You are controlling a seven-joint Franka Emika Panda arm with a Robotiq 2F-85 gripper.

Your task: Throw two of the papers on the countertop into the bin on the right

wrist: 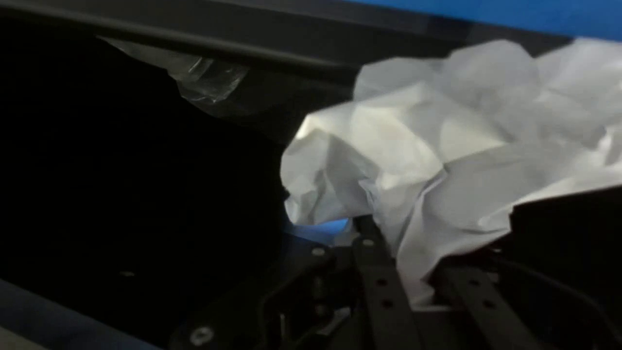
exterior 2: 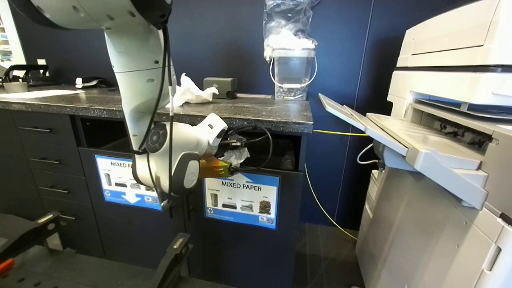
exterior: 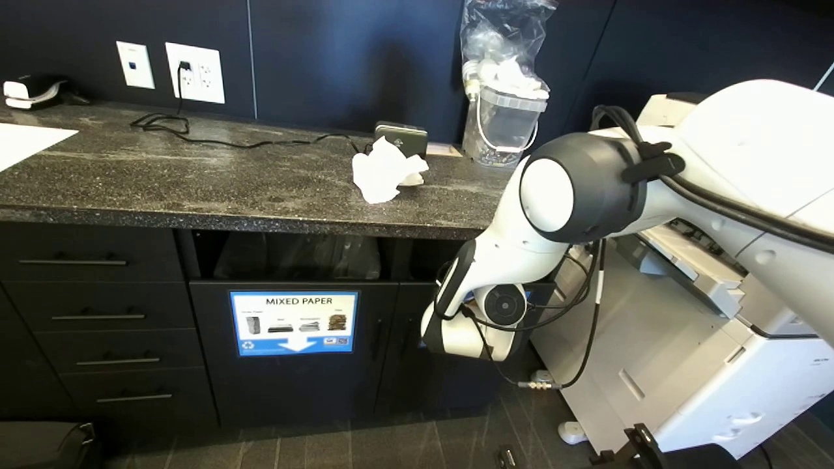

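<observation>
A crumpled white paper (wrist: 437,131) is between the fingers of my gripper (wrist: 418,272) in the wrist view. The same held paper (exterior 2: 238,155) shows in an exterior view, where my gripper (exterior 2: 235,161) is at the slot of the right-hand bin (exterior 2: 244,252), just above its blue-and-white sign. That sign also reads "MIXED PAPER". Another crumpled white paper (exterior: 381,172) lies on the dark speckled countertop (exterior: 260,176); it also shows beside the arm in an exterior view (exterior 2: 192,93). In an exterior view the arm hides the gripper and most of the bin.
A left compartment with a "MIXED PAPER" sign (exterior: 296,324) adjoins the bin. A small dark box (exterior: 410,138) and a clear bucket with a plastic bag (exterior 2: 294,74) stand on the countertop. A large printer (exterior 2: 432,192) is on the right. The countertop edge overhangs the slot.
</observation>
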